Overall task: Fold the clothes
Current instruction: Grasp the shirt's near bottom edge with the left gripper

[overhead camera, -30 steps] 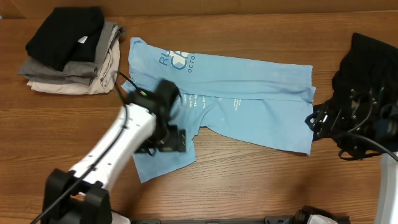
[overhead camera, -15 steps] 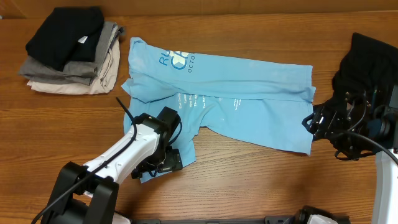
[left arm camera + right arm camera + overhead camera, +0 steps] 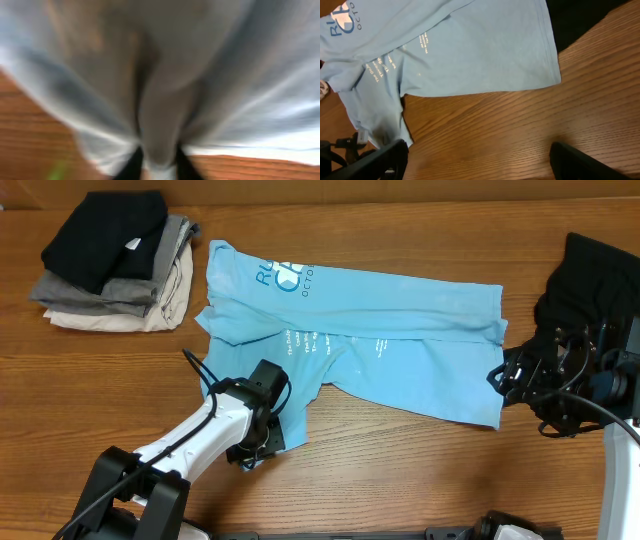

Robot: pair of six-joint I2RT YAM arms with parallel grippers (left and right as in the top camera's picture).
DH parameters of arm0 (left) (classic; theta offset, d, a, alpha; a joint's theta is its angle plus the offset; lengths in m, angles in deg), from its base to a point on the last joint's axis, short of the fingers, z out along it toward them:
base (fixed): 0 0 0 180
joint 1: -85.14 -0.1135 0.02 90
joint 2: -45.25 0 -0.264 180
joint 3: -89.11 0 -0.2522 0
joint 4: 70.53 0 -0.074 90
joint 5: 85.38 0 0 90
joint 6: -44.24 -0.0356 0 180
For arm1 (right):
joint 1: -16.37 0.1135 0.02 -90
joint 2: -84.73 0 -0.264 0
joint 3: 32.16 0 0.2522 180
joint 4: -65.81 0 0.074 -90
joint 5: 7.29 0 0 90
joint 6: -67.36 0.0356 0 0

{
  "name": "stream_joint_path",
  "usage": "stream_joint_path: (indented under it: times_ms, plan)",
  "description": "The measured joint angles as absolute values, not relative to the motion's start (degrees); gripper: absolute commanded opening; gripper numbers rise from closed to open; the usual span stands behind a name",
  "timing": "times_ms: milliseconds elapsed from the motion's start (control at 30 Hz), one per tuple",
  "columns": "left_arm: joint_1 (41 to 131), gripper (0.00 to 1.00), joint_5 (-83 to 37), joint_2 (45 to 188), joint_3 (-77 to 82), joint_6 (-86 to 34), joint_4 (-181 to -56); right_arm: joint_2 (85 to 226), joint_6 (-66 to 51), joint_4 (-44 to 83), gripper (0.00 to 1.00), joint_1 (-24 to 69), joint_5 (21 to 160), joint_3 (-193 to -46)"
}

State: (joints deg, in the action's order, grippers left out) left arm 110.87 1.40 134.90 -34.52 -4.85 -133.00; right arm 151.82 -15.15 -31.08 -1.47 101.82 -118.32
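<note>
A: So, where was the left gripper (image 3: pixel 258 448)?
B: At the shirt's (image 3: pixel 400 330) near-left corner, pinching the cloth, it seemed; its view was blurred.
A: And the shirt?
B: It lay flat, long axis left to right. The right gripper (image 3: pixel 478 150), spread wide, hovered near the near-right corner, the black garment (image 3: pixel 592 275) beyond it.

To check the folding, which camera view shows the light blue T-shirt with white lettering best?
Overhead: nearly the whole light blue T-shirt with white lettering shows. Right wrist cuts part off; left wrist gives only blurred cloth.
</note>
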Motion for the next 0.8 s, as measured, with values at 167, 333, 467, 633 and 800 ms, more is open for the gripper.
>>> stream_joint_path:
  times_ms: [167,333,467,633,800]
  plan:
    - [110.57,0.04,1.09,134.96,-33.86,-5.86,-135.34,151.82,-15.13,-30.97,0.84,-1.47,101.84,-118.08]
    - [108.51,0.04,1.00,135.42,-27.88,-9.03,-141.83,151.86,-15.11,-27.89,0.84,-1.47,101.38,-114.11]
    - [106.24,0.04,1.66,135.42,-19.07,-12.52,-146.14,152.21,-13.84,-23.19,0.80,-0.95,99.63,-107.50]
    - [105.23,0.04,3.69,135.42,-11.40,-15.47,-149.42,153.92,-9.45,-16.55,0.78,-0.01,97.64,-100.47]
    - [104.93,0.04,6.99,135.42,-8.86,-16.46,-150.09,155.93,-4.38,-12.31,0.79,-0.01,94.24,-96.23]
